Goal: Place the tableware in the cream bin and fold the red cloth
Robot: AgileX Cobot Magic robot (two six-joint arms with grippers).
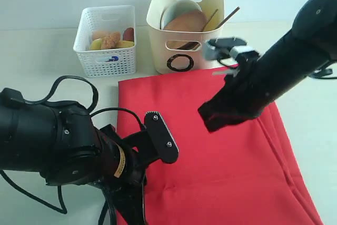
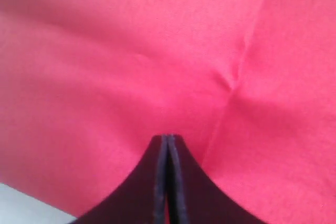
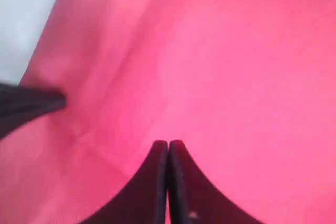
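The red cloth lies spread over the table's front right, with a long crease near its right side. It fills the left wrist view and the right wrist view. The cream bin stands behind it and holds a pale bowl, a round wooden plate and chopsticks. My left gripper is shut and empty over the cloth's left part. Over the cloth's middle, my right gripper is shut with nothing in it.
A white perforated basket with food stands left of the cream bin. Bare pale table shows left of the cloth. The left gripper's finger reaches into the right wrist view.
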